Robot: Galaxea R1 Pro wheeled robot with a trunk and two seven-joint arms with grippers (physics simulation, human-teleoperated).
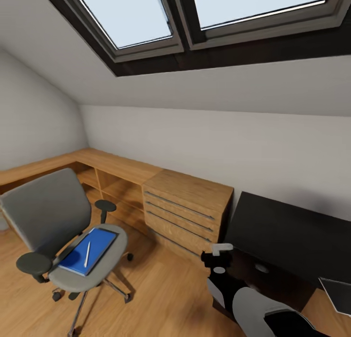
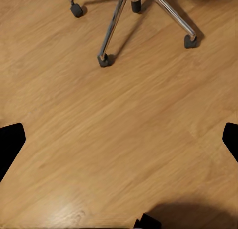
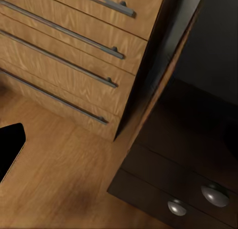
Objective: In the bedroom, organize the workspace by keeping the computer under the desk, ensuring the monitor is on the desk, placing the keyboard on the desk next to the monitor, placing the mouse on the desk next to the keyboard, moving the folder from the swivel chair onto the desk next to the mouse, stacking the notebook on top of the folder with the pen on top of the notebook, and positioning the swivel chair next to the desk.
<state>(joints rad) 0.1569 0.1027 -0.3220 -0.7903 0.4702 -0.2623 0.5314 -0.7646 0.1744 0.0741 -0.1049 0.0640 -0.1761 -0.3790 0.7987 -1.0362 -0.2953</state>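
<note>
No readable txt, labels, brands or nos. anywhere; folder (image 1: 90, 251), desk (image 1: 287, 234) and wood drawer unit (image 1: 187, 208) were all blank, no signs on walls.

Attic bedroom fitted as a home study. Evidence: dark-framed skylight windows (image 1: 195, 20) set in a sloping pale grey ceiling; below them, a light wood drawer unit with long metal handles (image 1: 187, 213); left of that unit, a grey padded swivel chair (image 1: 58, 230); right of it, a black desk (image 1: 287, 239).
</note>
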